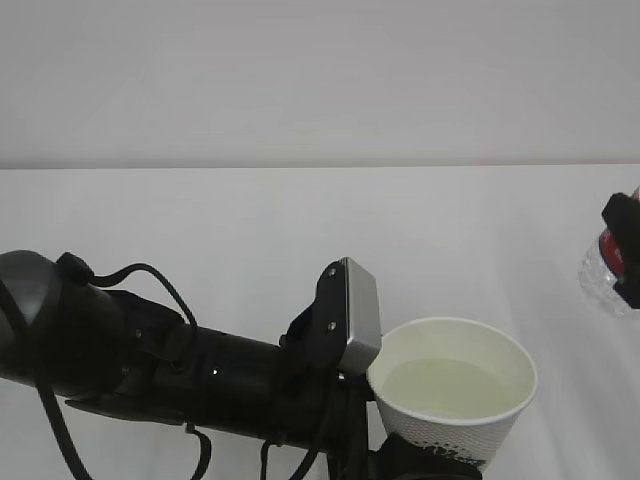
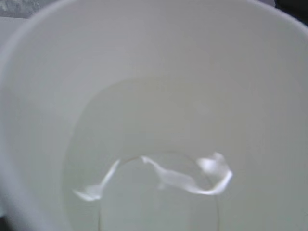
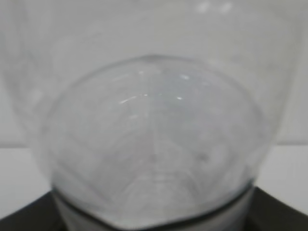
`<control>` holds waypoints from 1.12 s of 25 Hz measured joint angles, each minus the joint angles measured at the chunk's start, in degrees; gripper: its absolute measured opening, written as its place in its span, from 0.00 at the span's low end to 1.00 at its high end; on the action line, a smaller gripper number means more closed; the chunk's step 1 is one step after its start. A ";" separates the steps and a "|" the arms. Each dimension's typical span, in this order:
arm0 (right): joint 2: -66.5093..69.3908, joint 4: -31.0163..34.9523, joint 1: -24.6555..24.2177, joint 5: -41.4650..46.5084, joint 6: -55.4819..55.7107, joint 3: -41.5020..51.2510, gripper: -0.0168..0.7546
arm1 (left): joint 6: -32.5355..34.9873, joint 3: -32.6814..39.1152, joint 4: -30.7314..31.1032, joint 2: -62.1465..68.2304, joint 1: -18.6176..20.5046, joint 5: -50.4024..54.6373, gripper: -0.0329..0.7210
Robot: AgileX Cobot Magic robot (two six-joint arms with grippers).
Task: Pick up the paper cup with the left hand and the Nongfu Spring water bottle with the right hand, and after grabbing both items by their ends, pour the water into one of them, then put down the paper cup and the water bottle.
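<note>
My left gripper (image 1: 425, 462) is shut on the lower part of the white paper cup (image 1: 455, 432), at the bottom edge of the exterior view. The cup stands upright and holds pale greenish water (image 1: 450, 388). In the left wrist view the paper cup's inside (image 2: 43, 72) fills the frame, with bright glints on the water (image 2: 159, 144); the fingers are hidden. At the far right edge my right gripper (image 1: 625, 240) is shut on the Nongfu Spring water bottle (image 1: 603, 275), whose red label and clear ribbed end show. The bottle's clear end (image 3: 154, 144) fills the right wrist view.
The left arm (image 1: 200, 375), black with cables and a grey block (image 1: 358, 315), stretches across the lower left. The white table (image 1: 200, 210) runs back to a pale wall (image 1: 300, 80). A wide gap separates the cup from the bottle.
</note>
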 joint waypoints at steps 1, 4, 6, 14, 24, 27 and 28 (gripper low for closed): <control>1.75 0.36 0.00 -0.32 0.00 0.00 0.58 | 0.00 0.00 0.00 0.00 0.00 0.00 0.71; 7.09 0.70 0.00 -0.57 0.00 -0.24 0.58 | 0.00 0.00 0.00 0.00 0.00 0.00 0.71; 9.70 0.80 0.00 -0.57 0.00 -0.47 0.58 | 0.00 0.00 0.00 0.00 0.00 0.00 0.71; 17.46 0.91 0.00 -0.79 -0.98 -5.29 0.58 | 0.00 0.00 0.00 0.00 0.00 0.00 0.71; 25.56 0.91 0.00 -0.90 -1.00 -13.09 0.58 | 0.00 0.00 0.00 0.00 0.00 0.00 0.71; 27.51 0.91 0.00 -0.90 -1.00 -14.88 0.58 | 0.00 0.00 0.00 0.00 0.00 0.00 0.71; 27.97 0.91 0.00 -0.90 -1.00 -15.51 0.58 | 0.00 0.00 0.00 0.00 0.00 0.00 0.71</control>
